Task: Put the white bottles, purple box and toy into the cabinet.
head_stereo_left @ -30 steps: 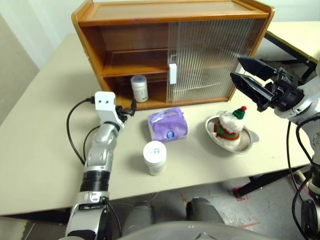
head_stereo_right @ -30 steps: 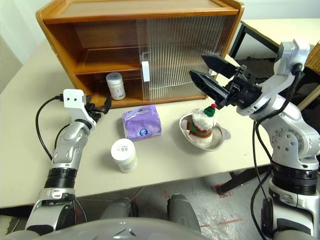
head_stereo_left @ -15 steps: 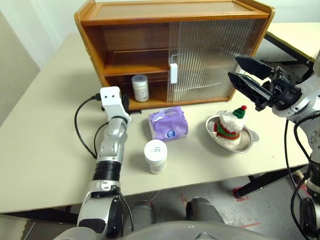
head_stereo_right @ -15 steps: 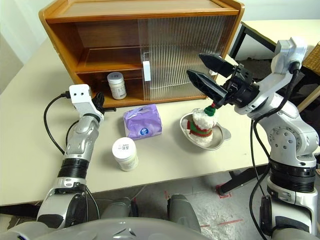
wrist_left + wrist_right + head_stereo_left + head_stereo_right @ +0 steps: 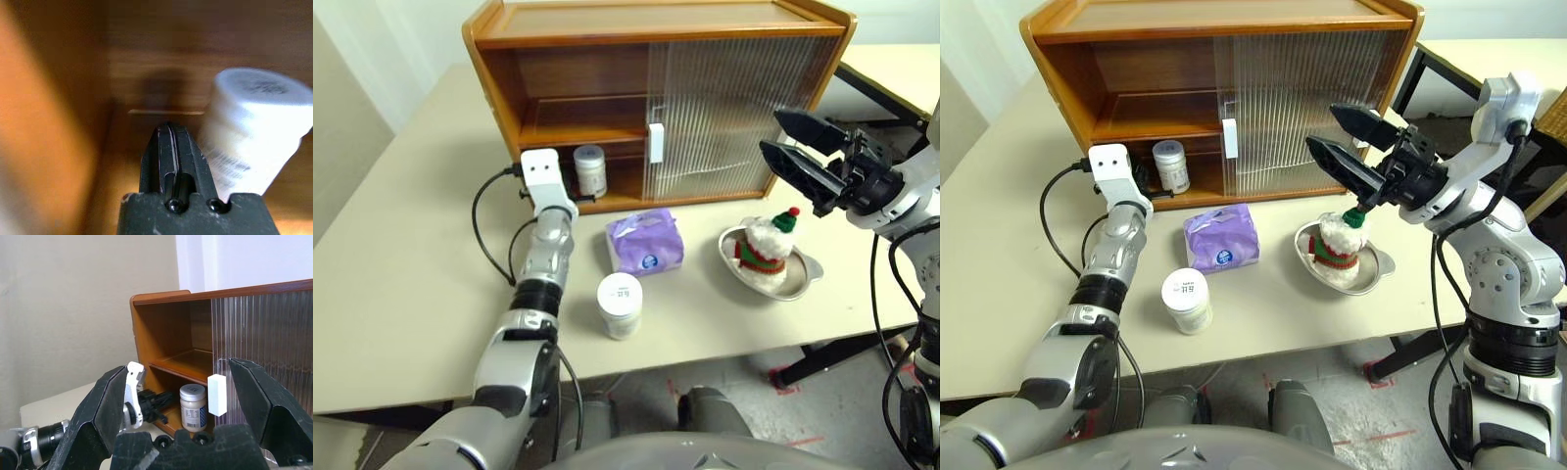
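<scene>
Even, soft overhead light with faint shadows on the surface [image 5: 401, 245]; the left wrist view is dim, its white bottle [image 5: 247, 132] blurred.

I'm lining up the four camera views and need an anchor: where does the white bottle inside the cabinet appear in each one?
Left eye view: white bottle on the cabinet's bottom level, beside the white door handle.
Right eye view: same spot, left of the handle.
Left wrist view: large, beside the shut left gripper.
Right wrist view: between the open right gripper's fingers, next to the handle.
Shared landmark, except in the left wrist view: the handle.
</scene>
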Robot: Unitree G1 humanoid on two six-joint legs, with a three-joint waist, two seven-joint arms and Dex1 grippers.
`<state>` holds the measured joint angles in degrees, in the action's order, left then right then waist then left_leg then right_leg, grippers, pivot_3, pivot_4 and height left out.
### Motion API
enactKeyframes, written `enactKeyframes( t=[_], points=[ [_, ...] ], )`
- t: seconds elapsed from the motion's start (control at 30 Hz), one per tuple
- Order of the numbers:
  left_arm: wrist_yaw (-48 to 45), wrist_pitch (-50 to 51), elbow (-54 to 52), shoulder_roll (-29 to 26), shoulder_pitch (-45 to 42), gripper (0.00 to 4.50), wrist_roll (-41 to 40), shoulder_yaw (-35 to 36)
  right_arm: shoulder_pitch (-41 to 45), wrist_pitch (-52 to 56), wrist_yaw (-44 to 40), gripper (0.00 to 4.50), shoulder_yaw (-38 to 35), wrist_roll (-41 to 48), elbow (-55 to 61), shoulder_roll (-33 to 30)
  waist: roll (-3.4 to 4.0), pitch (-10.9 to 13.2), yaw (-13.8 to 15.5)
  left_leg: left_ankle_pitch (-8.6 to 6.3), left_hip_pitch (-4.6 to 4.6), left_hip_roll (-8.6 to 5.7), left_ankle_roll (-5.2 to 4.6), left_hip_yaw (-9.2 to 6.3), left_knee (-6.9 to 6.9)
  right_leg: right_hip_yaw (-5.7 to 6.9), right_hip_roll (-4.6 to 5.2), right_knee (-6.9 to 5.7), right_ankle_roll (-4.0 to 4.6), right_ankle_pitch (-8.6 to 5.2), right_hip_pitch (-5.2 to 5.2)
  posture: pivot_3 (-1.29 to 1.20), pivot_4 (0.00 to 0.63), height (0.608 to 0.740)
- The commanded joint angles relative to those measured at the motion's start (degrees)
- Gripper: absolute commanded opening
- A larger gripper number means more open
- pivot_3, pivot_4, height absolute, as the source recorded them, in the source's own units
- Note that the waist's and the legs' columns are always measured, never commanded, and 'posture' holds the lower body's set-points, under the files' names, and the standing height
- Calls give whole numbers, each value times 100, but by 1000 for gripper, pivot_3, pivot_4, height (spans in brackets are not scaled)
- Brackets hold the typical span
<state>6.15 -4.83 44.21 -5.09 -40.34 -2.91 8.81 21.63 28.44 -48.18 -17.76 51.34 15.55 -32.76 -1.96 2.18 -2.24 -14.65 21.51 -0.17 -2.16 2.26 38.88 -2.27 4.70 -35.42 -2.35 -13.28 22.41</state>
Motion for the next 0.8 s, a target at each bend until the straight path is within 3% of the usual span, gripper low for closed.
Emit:
enactKeyframes(
  t=[0.03,0.33,0.8],
  points=[
    [73,-303,721,56,-269,11,126,-68,22,-1,17,4500,5,22,107,-29,0,0,-14,0,1,0,0,0,-1,0,0,1,-1,-1,0,-128,0,740],
    [98,-752,1989,90,-751,11,193,-106,-17,18,39,4500,-50,46,175,-81,-2,1,-38,-1,5,0,-1,-1,-2,2,-2,4,-4,-2,3,-142,0,740],
    [-279,-808,2571,84,-1208,11,202,-161,-38,49,73,4500,-60,59,222,-106,-3,2,-139,-2,11,0,0,-4,-2,6,0,9,-7,-2,3,-152,0,740]
  ],
)
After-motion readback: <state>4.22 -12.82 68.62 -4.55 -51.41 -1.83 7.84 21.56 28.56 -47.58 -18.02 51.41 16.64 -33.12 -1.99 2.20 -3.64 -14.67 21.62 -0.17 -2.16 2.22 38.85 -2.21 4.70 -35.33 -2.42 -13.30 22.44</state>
